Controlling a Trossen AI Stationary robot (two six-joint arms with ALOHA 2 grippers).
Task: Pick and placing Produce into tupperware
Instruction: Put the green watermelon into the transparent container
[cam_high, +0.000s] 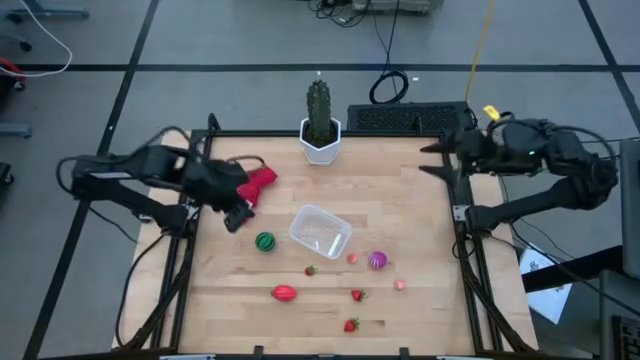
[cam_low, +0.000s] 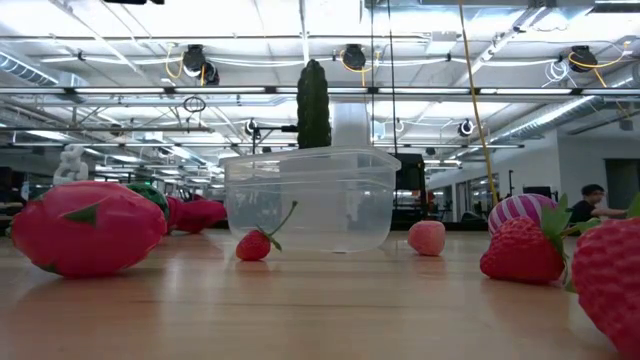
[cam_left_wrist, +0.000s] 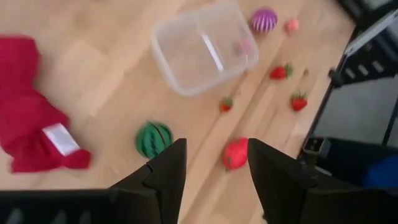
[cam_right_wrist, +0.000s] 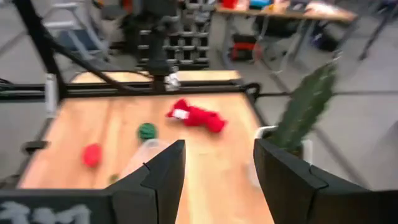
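The clear tupperware (cam_high: 320, 232) stands empty on its base mid-table. The produce lies loose on the wood around it: a green striped ball (cam_high: 264, 242), a red oval (cam_high: 285, 293), a purple ball (cam_high: 377, 261), strawberries (cam_high: 357, 295) and pink bits (cam_high: 400, 285). My left gripper (cam_high: 235, 215) hangs open above the table's left side, beside the red cloth (cam_high: 258, 185). It slants down toward the green ball (cam_left_wrist: 153, 139) and the red oval (cam_left_wrist: 235, 154). My right gripper (cam_high: 435, 160) is open, raised over the table's far right corner, and holds nothing.
A green cactus (cam_high: 318, 110) in a white pot (cam_high: 320, 145) stands at the middle of the far edge. A black frame rail (cam_high: 330, 133) runs around the table. Bare wood lies between the pot and the tupperware.
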